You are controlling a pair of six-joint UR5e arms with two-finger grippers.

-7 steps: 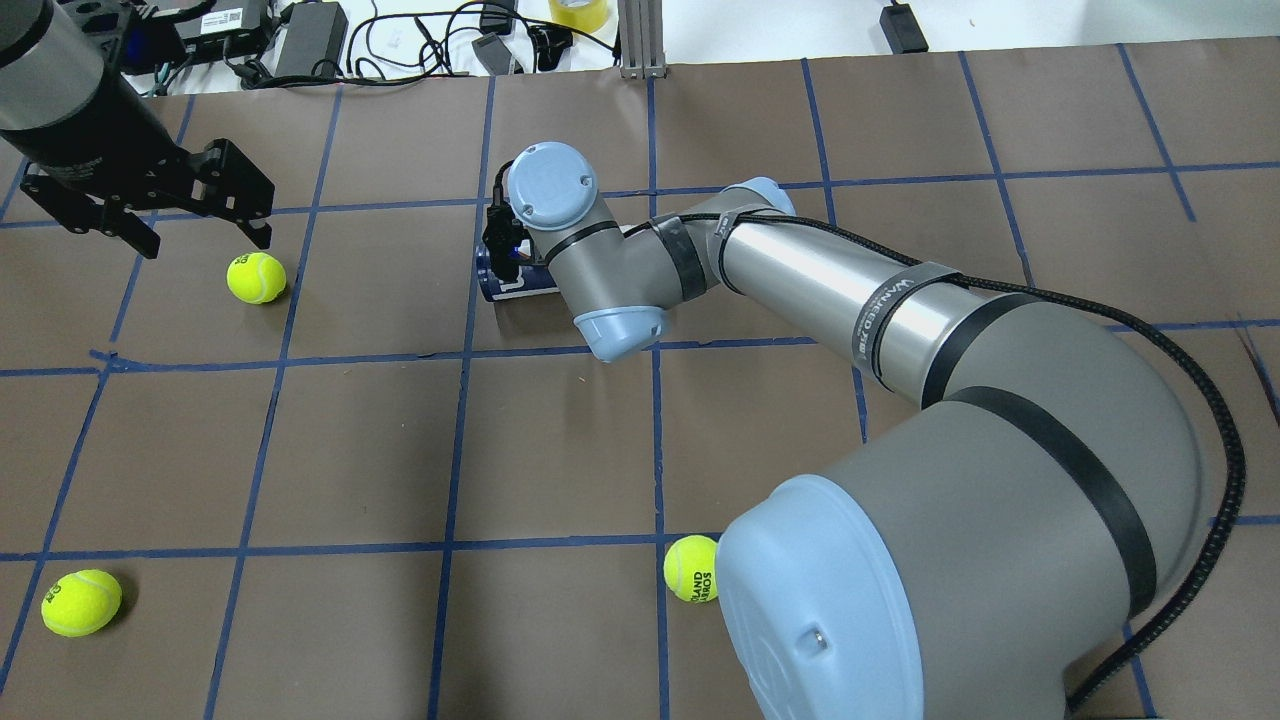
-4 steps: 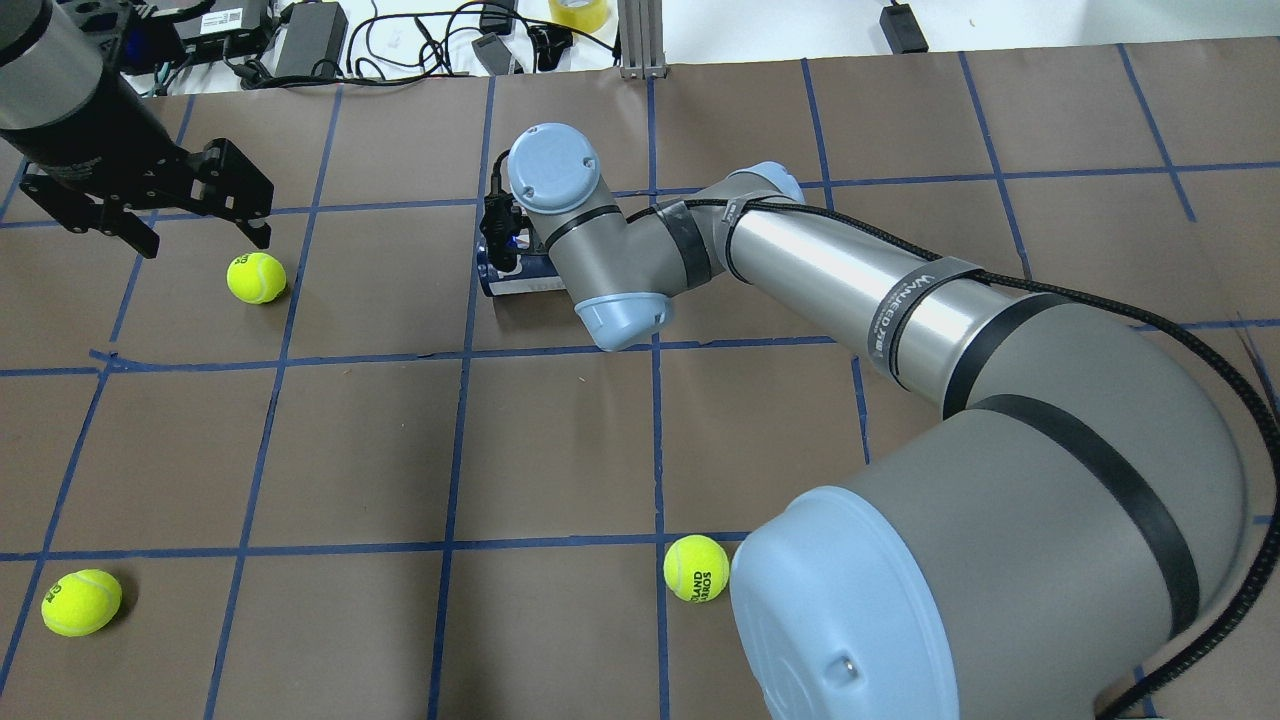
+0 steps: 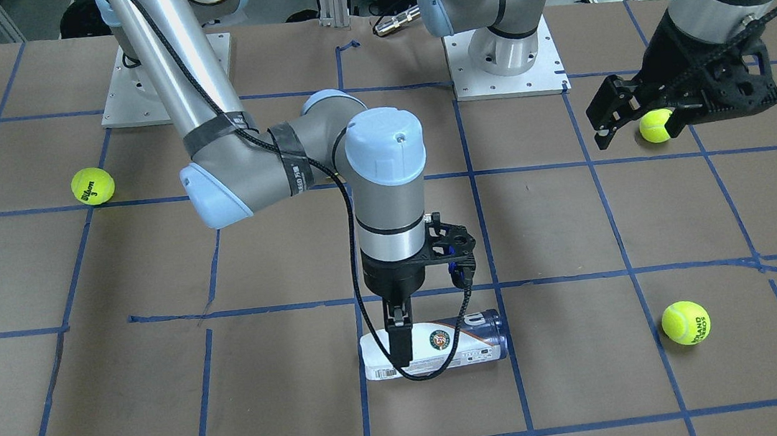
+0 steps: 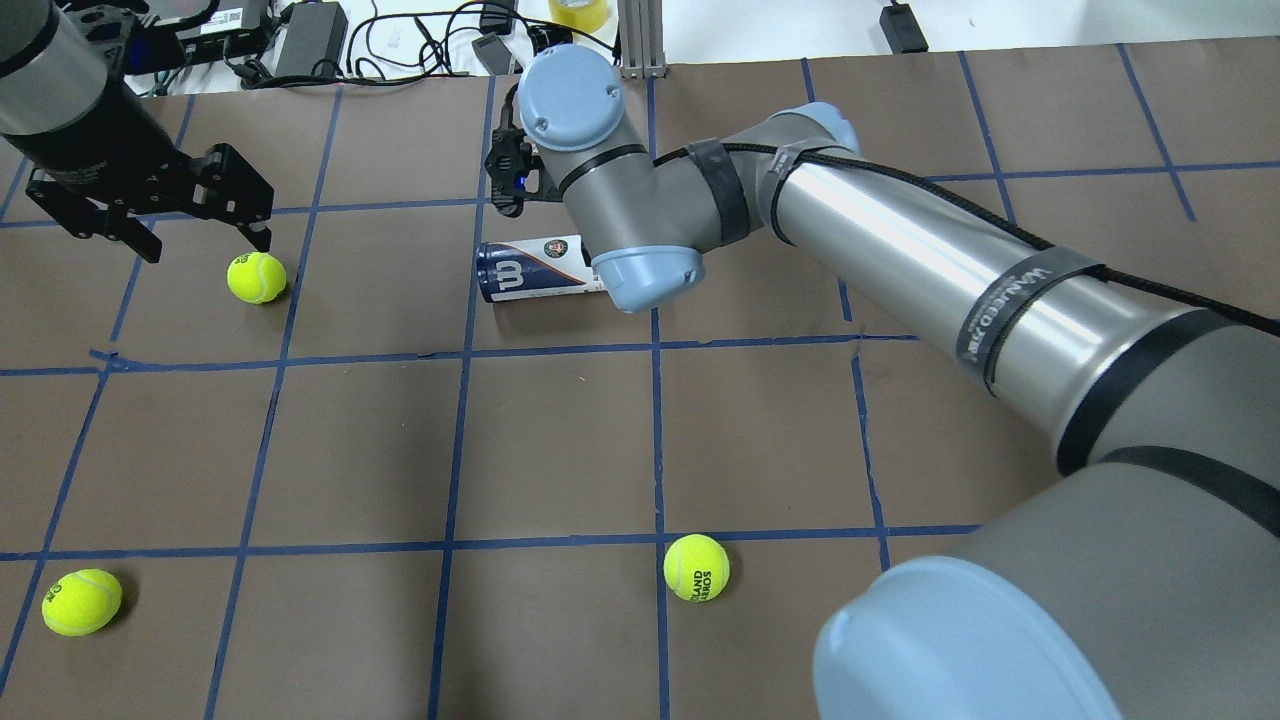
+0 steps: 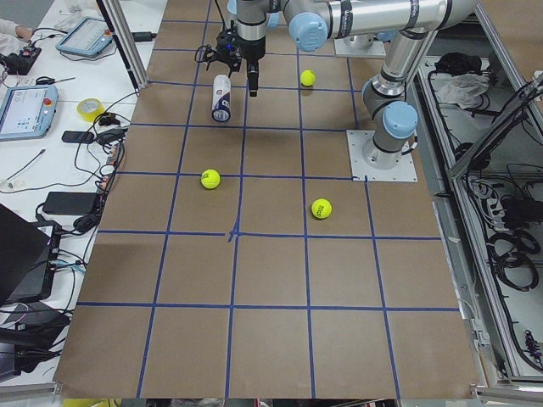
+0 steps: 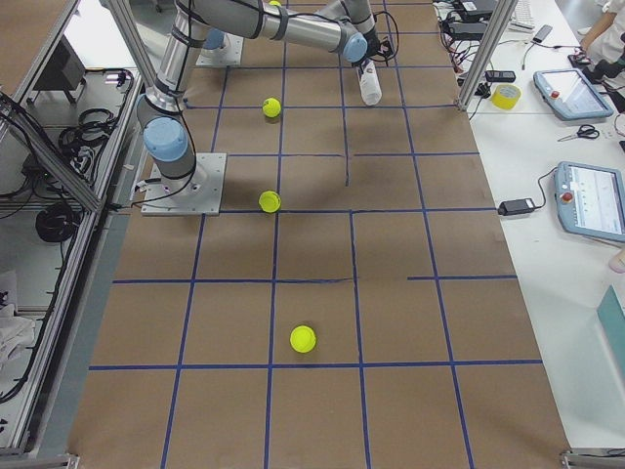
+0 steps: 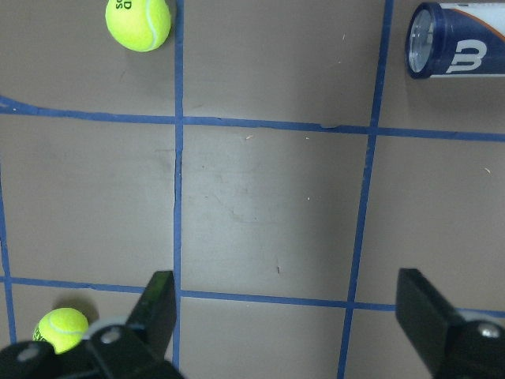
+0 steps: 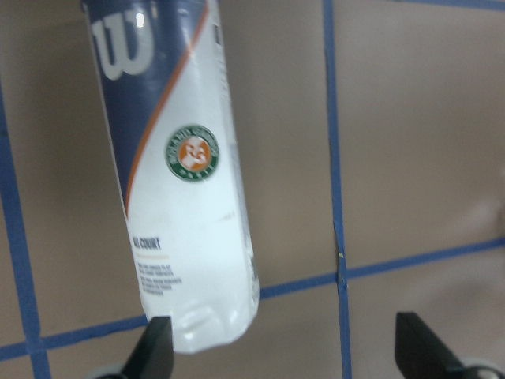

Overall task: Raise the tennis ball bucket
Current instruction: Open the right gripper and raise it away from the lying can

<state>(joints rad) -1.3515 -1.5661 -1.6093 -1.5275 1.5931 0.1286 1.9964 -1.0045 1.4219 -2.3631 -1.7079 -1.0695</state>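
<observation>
The tennis ball bucket [image 3: 445,345] lies on its side on the brown table. It has a white and navy label with a round emblem, and it also shows in the overhead view [image 4: 530,268]. My right gripper [image 3: 400,352] hangs over its white end, open and empty. In the right wrist view the bucket [image 8: 185,181] runs away from the left finger [image 8: 154,351], and bare table shows between the fingers. My left gripper [image 4: 205,240] is open and empty, hovering by a loose tennis ball [image 4: 257,277]. The left wrist view shows the bucket [image 7: 461,39] at the top right.
Four more tennis balls lie on the table, one at the near left [image 4: 80,602], one near the right arm's elbow [image 4: 696,567] and two farther right. Cables and power bricks [image 4: 300,35] crowd the far edge. The two arm bases [image 3: 506,68] stand on the robot's side.
My right wrist has risen and shifted toward the far edge, uncovering more of the bucket. The bucket has not moved. The left arm has stayed put.
</observation>
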